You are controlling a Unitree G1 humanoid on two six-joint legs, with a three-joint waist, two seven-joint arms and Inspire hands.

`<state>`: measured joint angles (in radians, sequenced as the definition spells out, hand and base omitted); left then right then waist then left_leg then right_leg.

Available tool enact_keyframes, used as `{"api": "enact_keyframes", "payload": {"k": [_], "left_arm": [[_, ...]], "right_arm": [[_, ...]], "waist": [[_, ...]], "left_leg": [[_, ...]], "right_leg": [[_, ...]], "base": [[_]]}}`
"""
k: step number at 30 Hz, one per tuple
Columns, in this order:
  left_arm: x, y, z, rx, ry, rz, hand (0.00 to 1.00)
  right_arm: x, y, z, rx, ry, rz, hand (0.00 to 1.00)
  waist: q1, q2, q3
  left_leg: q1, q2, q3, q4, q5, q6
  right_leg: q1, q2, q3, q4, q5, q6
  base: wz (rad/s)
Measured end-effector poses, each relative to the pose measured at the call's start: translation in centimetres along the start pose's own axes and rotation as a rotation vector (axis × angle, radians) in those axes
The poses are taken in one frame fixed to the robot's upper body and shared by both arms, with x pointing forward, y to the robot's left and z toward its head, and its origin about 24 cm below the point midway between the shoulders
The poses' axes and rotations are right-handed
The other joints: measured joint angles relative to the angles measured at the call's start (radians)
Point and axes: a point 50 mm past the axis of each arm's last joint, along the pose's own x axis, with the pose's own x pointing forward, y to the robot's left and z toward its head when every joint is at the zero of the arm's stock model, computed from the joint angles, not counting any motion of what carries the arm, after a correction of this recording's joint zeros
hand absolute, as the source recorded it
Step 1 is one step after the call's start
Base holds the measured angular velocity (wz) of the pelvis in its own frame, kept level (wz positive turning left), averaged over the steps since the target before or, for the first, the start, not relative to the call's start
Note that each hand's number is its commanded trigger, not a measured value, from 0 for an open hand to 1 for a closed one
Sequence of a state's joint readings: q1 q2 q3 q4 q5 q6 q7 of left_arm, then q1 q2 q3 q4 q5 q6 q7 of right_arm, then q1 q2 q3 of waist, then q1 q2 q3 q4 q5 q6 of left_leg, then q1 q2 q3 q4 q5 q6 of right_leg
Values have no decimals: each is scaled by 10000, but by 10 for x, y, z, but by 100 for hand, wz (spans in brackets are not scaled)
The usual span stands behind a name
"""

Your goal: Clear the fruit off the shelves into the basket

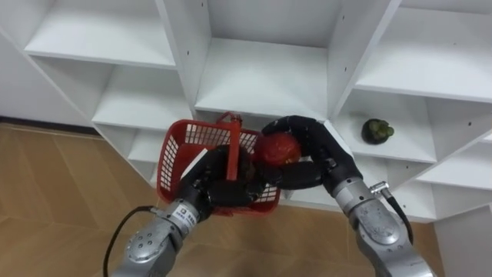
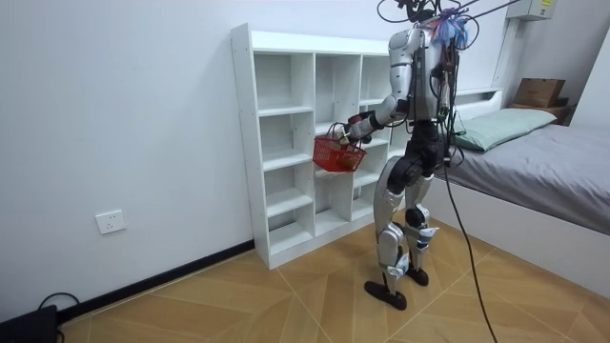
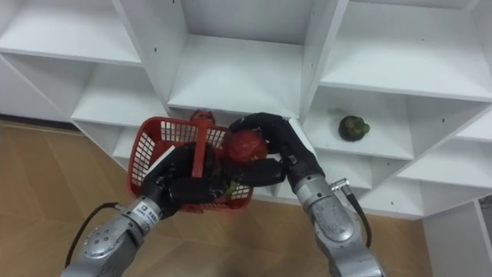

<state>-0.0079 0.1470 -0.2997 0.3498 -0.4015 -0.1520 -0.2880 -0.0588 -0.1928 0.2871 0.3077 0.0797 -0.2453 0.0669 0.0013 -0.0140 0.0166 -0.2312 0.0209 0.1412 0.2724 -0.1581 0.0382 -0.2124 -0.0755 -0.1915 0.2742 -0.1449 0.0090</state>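
Observation:
A red plastic basket [image 1: 178, 163] [image 3: 150, 150] [image 2: 335, 152] hangs in front of the white closet shelves [image 1: 261, 77]. My left hand [image 1: 219, 183] [image 3: 184, 181] is curled round its upright red handle. My right hand [image 1: 311, 150] [image 3: 280, 150] is shut on a red round fruit [image 1: 277, 148] [image 3: 244, 145], held over the basket's right rim. A dark green fruit [image 1: 377, 131] [image 3: 354, 127] lies on the shelf to the right. In the room view I stand upright facing the closet [image 2: 286, 143], basket at waist height.
The closet's other compartments [image 1: 108, 35] hold nothing visible. Wooden floor [image 1: 54, 200] lies below on the left. A bed [image 2: 543, 152] stands behind me at the room view's right, with a box [image 2: 538, 90] on its headboard shelf.

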Motion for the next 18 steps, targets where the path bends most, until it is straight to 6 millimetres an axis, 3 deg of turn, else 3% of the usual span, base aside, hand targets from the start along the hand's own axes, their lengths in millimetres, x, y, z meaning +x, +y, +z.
{"api": "enact_keyframes", "payload": {"k": [18], "left_arm": [[0, 0, 4, 76, -133, -59, 100]], "right_arm": [[0, -1, 1, 25, -74, -156, 100]], "waist": [[2, -12, 2]], "left_leg": [[18, 8, 89, -1, -1, -2]], "right_leg": [[-1, -1, 31, -12, -1, 1]], "base": [[0]]}}
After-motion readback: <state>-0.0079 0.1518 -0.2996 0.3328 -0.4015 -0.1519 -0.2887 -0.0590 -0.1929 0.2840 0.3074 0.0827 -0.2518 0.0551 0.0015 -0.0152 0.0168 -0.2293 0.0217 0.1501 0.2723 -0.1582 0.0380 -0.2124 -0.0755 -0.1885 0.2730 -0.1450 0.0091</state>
